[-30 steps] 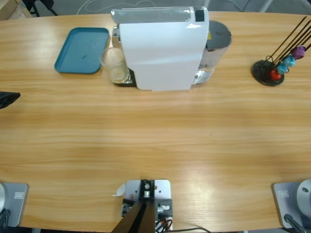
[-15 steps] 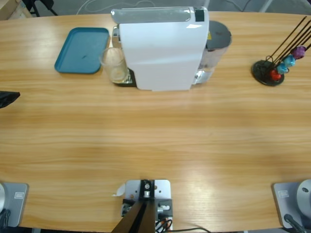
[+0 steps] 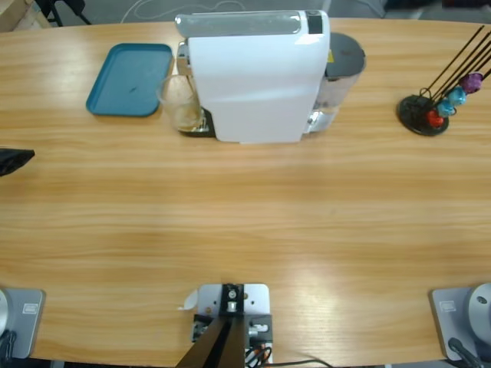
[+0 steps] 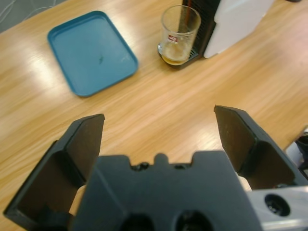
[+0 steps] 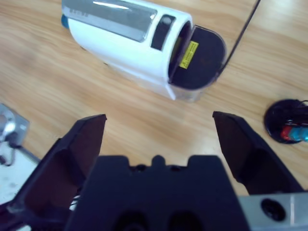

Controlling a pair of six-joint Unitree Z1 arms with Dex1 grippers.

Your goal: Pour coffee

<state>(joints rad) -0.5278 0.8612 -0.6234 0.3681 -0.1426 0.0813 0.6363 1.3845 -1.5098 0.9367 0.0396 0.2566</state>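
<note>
A clear glass cup (image 3: 182, 103) stands on the drip tray at the left end of the white coffee machine (image 3: 253, 77). In the left wrist view the cup (image 4: 179, 33) holds a shallow layer of brown coffee (image 4: 174, 57), and a thin dark streak runs down inside it. My left gripper (image 4: 159, 129) is open and empty, well short of the cup. In the high view only its black tip (image 3: 14, 160) shows, at the left edge. My right gripper (image 5: 159, 126) is open and empty above the table, looking at the machine (image 5: 126, 34).
A teal tray (image 3: 130, 79) lies left of the cup. A black capsule stand (image 3: 424, 113) with coloured capsules and thin rods is at the far right. The machine's dark water tank (image 3: 341, 61) is at its right end. Bare wood fills the table's middle and front.
The black tip of my left gripper at the left edge has shifted slightly downward in the high view. My right gripper has moved sideways and slightly down. Nothing on the table has moved.
</note>
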